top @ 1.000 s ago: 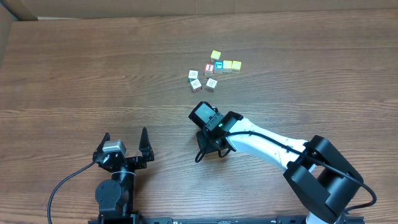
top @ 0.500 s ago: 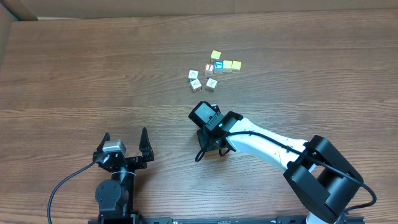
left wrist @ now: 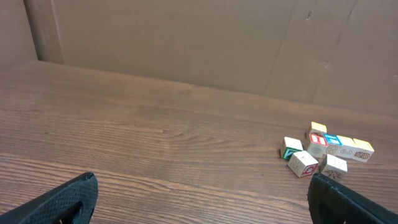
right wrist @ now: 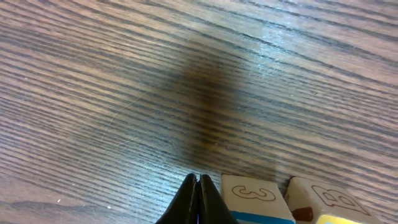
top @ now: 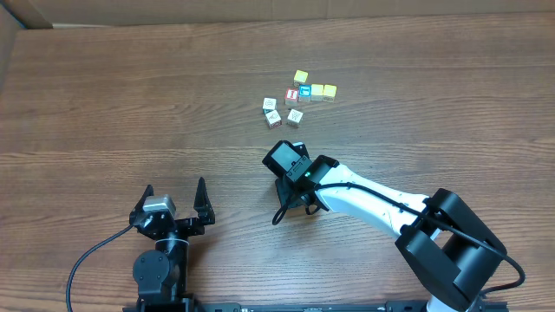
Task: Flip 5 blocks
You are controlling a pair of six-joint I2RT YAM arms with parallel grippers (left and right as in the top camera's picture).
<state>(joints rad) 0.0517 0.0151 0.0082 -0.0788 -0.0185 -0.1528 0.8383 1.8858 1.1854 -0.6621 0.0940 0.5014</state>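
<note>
Blocks (top: 304, 91) — small wooden cubes, clustered on grained wood table (top: 130, 104)

table (top: 130, 104) was smooth wood grain, faint sheen | blocks (top: 296, 115) were pale matt wood, painted faces | right arm's shell (top: 364, 201) was glossy white plastic | back wall (left wrist: 186, 43) was matt cardboard

The blocks (top: 299, 97) sit bunched right of centre, toward the far edge of the worktop (top: 130, 104). Some touch and only narrow gaps part the others. The right arm (top: 364, 199) lies across the near-right approach, its closed end effector (right wrist: 198, 198) just beside the cluster. The left half is open wood. A cardboard wall (left wrist: 186, 37) lines the far edge.
</note>
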